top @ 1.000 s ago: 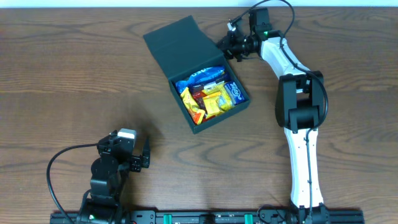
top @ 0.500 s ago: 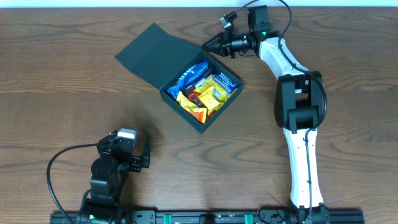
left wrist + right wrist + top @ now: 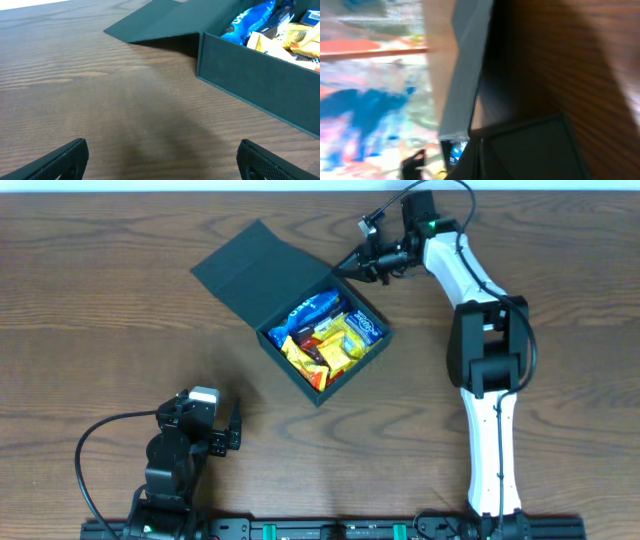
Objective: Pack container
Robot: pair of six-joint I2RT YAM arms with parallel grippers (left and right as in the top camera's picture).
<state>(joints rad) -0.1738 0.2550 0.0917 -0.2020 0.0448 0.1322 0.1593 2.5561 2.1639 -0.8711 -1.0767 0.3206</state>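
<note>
The dark teal container [image 3: 345,378] sits mid-table, turned diamond-wise, its flap lid [image 3: 255,272] lying open to the upper left. Blue, yellow and orange snack packets [image 3: 325,335] fill it. My right gripper [image 3: 352,268] is shut, with its tips at the container's far corner and nothing seen between them. The right wrist view is blurred: my shut fingers [image 3: 480,160] are against a dark container face [image 3: 530,147]. My left gripper [image 3: 234,436] rests open near the front left. In its wrist view the container wall [image 3: 255,65], the packets [image 3: 260,20] and the lid [image 3: 165,22] lie ahead, beyond the left gripper [image 3: 161,159].
Bare dark wood table [image 3: 100,330] surrounds the container. The right arm's white links [image 3: 485,410] run down the right side. A black cable [image 3: 95,440] loops beside the left arm's base. The table's far edge [image 3: 200,188] runs along the top.
The container has slid left and turned counter-clockwise, its lid swinging from the top toward the upper left. The right gripper stayed at its far corner. The left arm has not moved.
</note>
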